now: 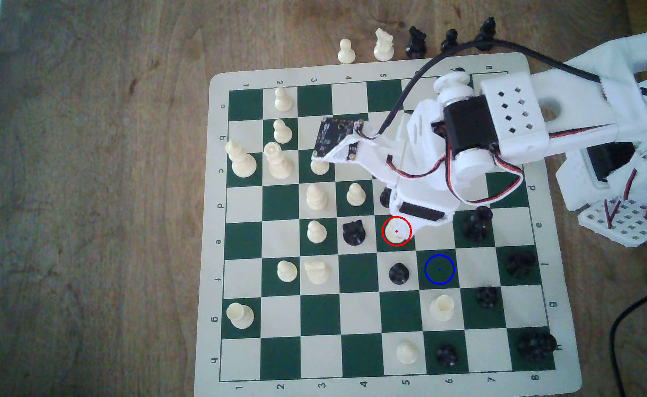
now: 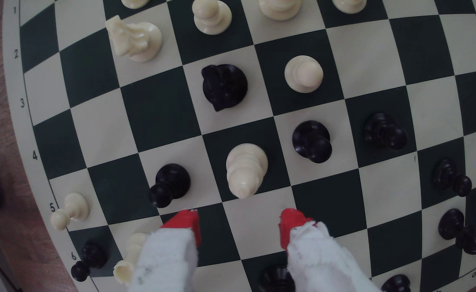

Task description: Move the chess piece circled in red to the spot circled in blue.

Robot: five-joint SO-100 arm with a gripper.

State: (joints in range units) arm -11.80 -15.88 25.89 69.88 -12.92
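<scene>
In the exterior view, the chess piece stands upright inside the red ring on its green square. My hand hangs right over its 1 o'clock edge. The spot lies at about 4 o'clock from the piece, one square off diagonally, and it is bare. What worries me is the black pawn just beside the spot, at its 9 o'clock. The cream rook stands at its 6 o'clock. I judge that a low diagonal carry could clip the black pawn, and an overshoot could nudge the rook. From this angle the arm covers the fingers, so I cannot read their spread here.

In the wrist view, the hand is wide and empty. Its red fingertips are short of the chess piece and not yet around it. The black pawn sits close to one fingertip's line of travel, and another black piece flanks the far side. Coming in off-centre could topple either one. It could also pinch only the round head, so that the piece slips out.
</scene>
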